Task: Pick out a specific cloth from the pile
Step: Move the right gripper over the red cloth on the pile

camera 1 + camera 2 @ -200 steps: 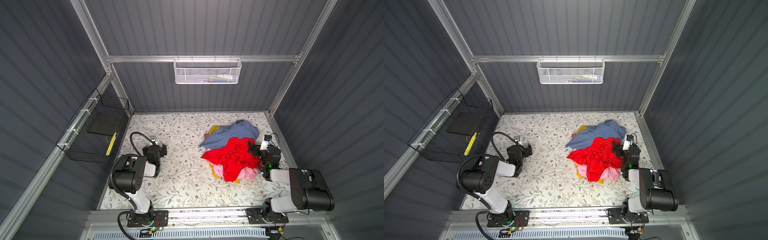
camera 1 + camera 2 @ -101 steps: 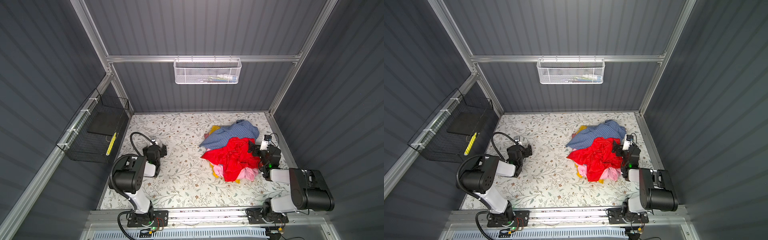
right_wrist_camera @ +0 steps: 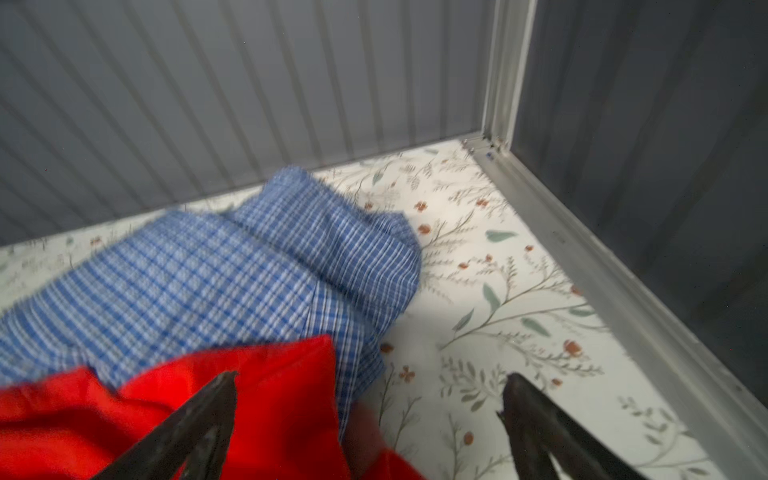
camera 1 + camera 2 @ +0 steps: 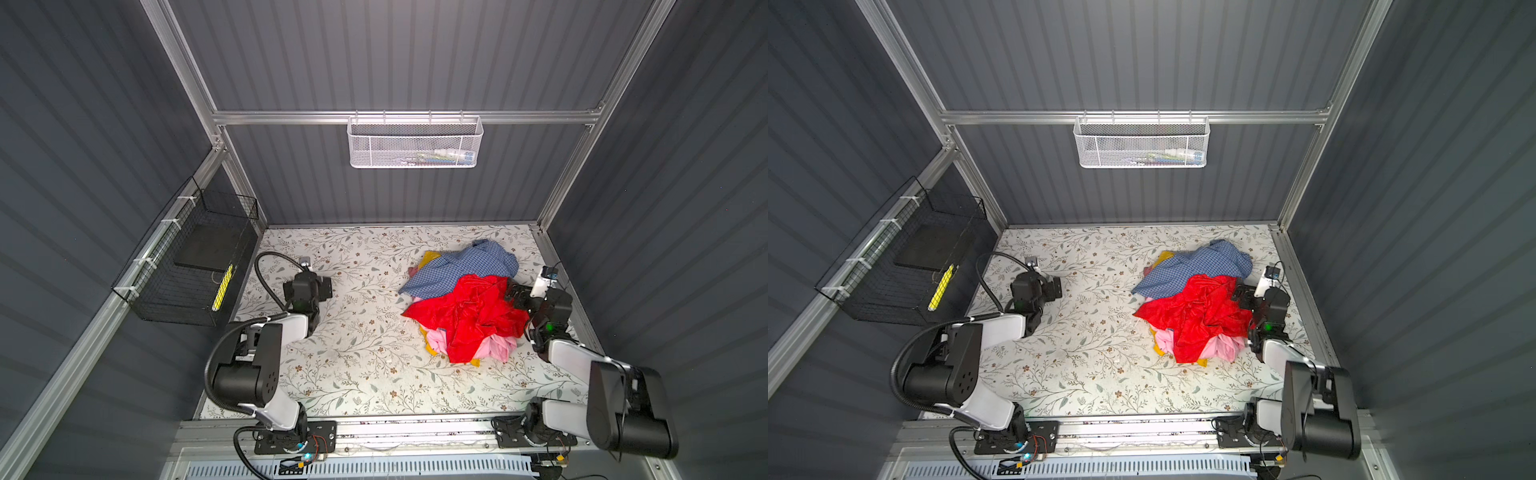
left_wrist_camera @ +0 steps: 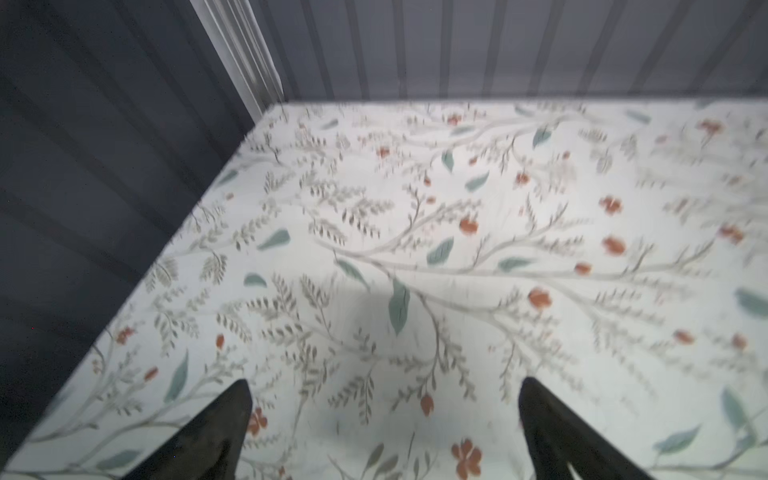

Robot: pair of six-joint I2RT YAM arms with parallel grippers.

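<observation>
At the right edge of the pile (image 4: 461,307), right gripper (image 3: 370,375) has its jaws spread wide with nothing between them. One finger (image 3: 199,424) sits over the red cloth (image 3: 282,395), the other over bare floral tabletop (image 3: 498,291). Can't tell whether the finger touches the fabric; wrist view is soft. Just past the red cloth lies the blue-checked shirt (image 3: 216,270), running toward the back wall. Left gripper (image 5: 385,379) is likewise wide open and empty, over bare tabletop on the left side, well apart from the pile. Both top views show the pile right of centre, with the checked shirt at the back, red on top in the middle and a light pink garment (image 4: 498,349) at the near side. The mustard-yellow cloth (image 4: 428,259) is mostly buried. A sliver shows at the pile's far-left edge beside the checked shirt, and small bits poke out from under the pink and red at the near edge. Neither gripper touches it. Black wire basket (image 4: 187,270) hangs on the left wall, white mesh basket (image 4: 415,143) on the back rail.
</observation>
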